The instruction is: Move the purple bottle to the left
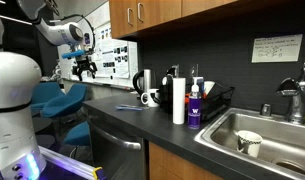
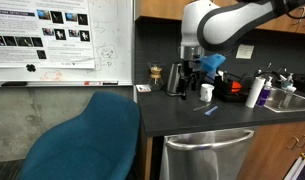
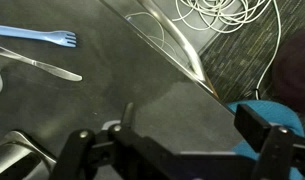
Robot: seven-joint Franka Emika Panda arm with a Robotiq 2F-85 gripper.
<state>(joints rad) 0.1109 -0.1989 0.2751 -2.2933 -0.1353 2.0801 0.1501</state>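
Jaws spread wide — above dark countertop [image 3: 87,105], blue chair [image 2: 92,135] nearby.

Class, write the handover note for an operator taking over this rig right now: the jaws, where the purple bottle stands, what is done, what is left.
Gripper: jaws open and empty, in the air near the far end of the counter, well away from the bottle.
Purple bottle: upright on the counter beside the paper-towel roll, on its sink side.
Done: nothing; the bottle is untouched.
Left: travel to the bottle, grip it, shift it left, set it down, release.
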